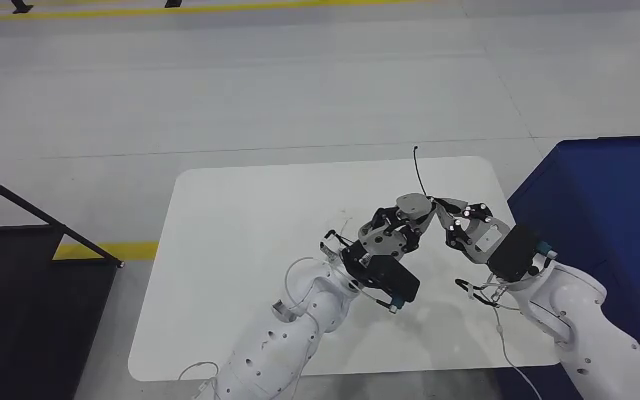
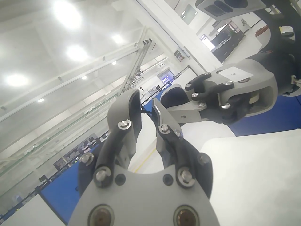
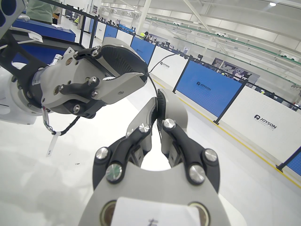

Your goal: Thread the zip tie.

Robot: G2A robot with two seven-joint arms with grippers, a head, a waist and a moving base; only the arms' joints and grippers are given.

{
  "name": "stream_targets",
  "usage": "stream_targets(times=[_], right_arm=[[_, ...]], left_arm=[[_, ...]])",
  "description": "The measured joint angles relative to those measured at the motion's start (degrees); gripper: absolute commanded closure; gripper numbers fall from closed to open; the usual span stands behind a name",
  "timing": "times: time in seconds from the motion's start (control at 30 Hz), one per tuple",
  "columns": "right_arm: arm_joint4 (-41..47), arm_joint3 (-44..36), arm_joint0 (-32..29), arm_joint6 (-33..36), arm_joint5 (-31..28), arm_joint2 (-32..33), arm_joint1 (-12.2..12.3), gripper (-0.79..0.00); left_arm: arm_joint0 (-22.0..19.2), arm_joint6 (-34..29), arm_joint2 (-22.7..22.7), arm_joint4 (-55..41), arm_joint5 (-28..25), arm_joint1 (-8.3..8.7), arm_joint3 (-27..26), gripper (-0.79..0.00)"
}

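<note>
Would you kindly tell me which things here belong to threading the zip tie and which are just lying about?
Job in hand:
zip tie
left end effector, shut on it
right end effector, shut on it

Lying about:
white table
blue table

Pretty plain setup tbh: white table [image 1: 230, 230] with rounded corners in the lower middle of the top view, on a pale grey floor [image 1: 250, 80]. A yellow line [image 1: 200, 8] runs along the top edge, and there's a shorter yellow strip [image 1: 110, 250] at mid left. A blue unit [image 1: 590, 190] sits at the right edge. The wrist cams show a huge bright hall with blue and white partition panels [image 3: 209, 90], white roof beams [image 3: 195, 8] and glowing ceiling lights [image 2: 75, 52].
</note>
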Motion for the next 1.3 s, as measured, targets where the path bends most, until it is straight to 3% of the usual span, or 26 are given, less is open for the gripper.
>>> stream_targets(times=[0.33, 0.5, 0.93, 1.3], right_arm=[[0.0, 0.0, 0.0, 0.0, 0.0, 0.0, 0.0, 0.0], [0.0, 0.0, 0.0, 0.0, 0.0, 0.0, 0.0, 0.0], [0.01, 0.0, 0.0, 0.02, 0.01, 0.0, 0.0, 0.0], [4.89, 1.67, 2.65, 5.17, 1.46, 0.63, -0.79, 0.0]], left_arm=[[-0.09, -0.22, -0.2, 0.02, 0.47, -0.25, -0.02, -0.055], [-0.15, -0.15, -0.36, 0.08, 0.58, -0.34, -0.04, 0.0], [-0.18, -0.3, -0.6, 0.17, 0.04, -0.54, 0.1, 0.0], [0.24, 1.52, -0.74, -0.97, -1.36, -0.58, 0.91, 0.0]])
